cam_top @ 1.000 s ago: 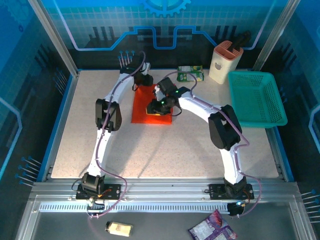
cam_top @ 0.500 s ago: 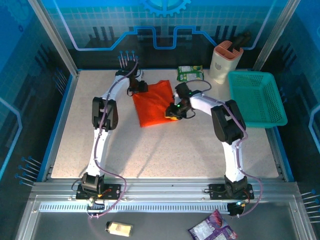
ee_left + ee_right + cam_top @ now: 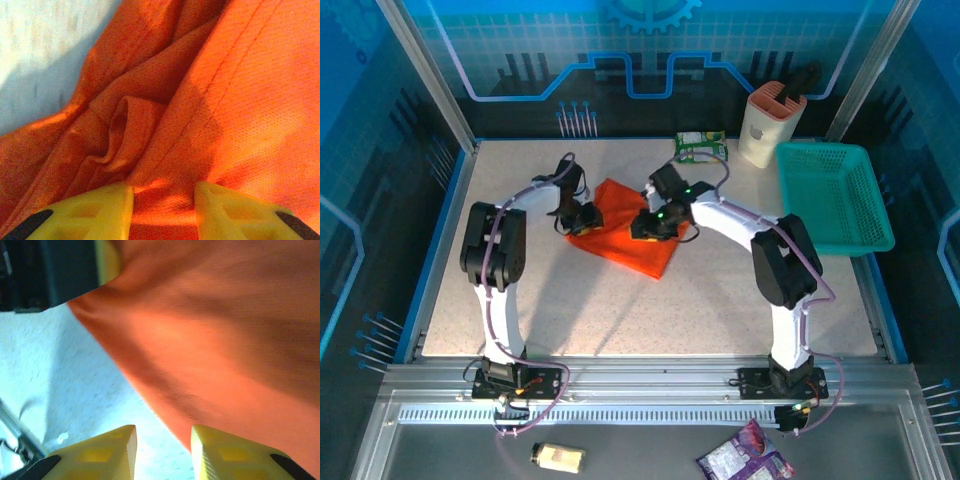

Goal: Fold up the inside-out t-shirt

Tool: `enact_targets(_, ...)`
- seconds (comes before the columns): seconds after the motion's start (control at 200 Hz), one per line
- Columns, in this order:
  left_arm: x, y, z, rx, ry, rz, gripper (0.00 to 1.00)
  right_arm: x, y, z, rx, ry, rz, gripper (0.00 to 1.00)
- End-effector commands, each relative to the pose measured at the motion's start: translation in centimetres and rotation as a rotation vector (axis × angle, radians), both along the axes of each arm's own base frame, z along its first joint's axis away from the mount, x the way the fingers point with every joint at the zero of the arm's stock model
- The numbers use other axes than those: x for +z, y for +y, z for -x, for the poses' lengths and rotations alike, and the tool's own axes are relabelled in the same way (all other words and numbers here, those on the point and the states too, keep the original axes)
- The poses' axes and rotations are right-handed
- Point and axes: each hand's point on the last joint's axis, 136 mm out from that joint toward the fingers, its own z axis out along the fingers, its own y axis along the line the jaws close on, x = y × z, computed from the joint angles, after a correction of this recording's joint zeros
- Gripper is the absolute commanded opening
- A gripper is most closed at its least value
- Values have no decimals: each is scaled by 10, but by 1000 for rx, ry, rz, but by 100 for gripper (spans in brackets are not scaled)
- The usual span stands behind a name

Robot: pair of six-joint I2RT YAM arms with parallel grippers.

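The inside-out t-shirt (image 3: pixel 625 245) is a bright orange folded bundle lying askew in the middle of the table. My left gripper (image 3: pixel 582 218) is at its left edge and my right gripper (image 3: pixel 653 222) is on its upper right part. In the left wrist view the yellow fingers (image 3: pixel 100 212) stand apart and wrinkled orange cloth (image 3: pixel 240 90) with a seam fills the gap of the left gripper (image 3: pixel 164 192). In the right wrist view the right gripper (image 3: pixel 163 435) is open. Bare table shows between its fingers, and the shirt's edge (image 3: pixel 225 340) runs down to the right finger (image 3: pixel 225 452).
A teal mesh basket (image 3: pixel 835 195) sits at the right edge, with a beige holder (image 3: pixel 767 125) and a green packet (image 3: pixel 701 146) at the back. The speckled table (image 3: pixel 570 310) lies in front of the shirt. The other arm's black housing (image 3: pixel 45 275) shows at the upper left.
The shirt has slid toward the front and turned from a square-on rectangle to a slanted shape. Both grippers moved with it, the left arm swinging down and left.
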Motion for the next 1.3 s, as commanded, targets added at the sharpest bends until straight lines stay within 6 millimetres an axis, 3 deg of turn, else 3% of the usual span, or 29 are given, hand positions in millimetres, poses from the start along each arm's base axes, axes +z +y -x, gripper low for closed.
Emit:
enact_targets(0.0, 3, -11, 27, 58, 31, 101, 39, -28, 4, 30, 34, 106, 11, 35)
enact_targets(0.155, 11, -15, 65, 83, 42, 165, 40, -69, -33, 51, -8, 177, 99, 35)
enact_targets(0.325, 40, -20, 85, 87, -10, 207, 41, -91, -88, 74, -25, 259, 172, 35)
enact_targets(0.55, 51, -24, 99, 53, -19, 178, 40, -90, -167, 94, -69, 309, 266, 36)
enact_targets(0.73, 51, -46, 100, 19, -12, 200, 33, -67, -195, 88, -116, 262, 379, 36)
enact_targets(0.871, 62, -63, 89, -2, -40, 232, 33, -27, -174, 77, -117, 149, 355, 35)
enact_targets(1.056, 76, -83, 58, -45, -88, 258, 32, 11, -85, 89, 76, 0, 213, 34)
enact_targets(1.221, 79, -94, 27, -76, -114, 258, 32, 7, -33, 102, 424, -255, 309, 35)
enact_targets(1.296, 78, -97, 15, -94, -124, 251, 32, 2, -20, 95, 563, -401, 396, 33)
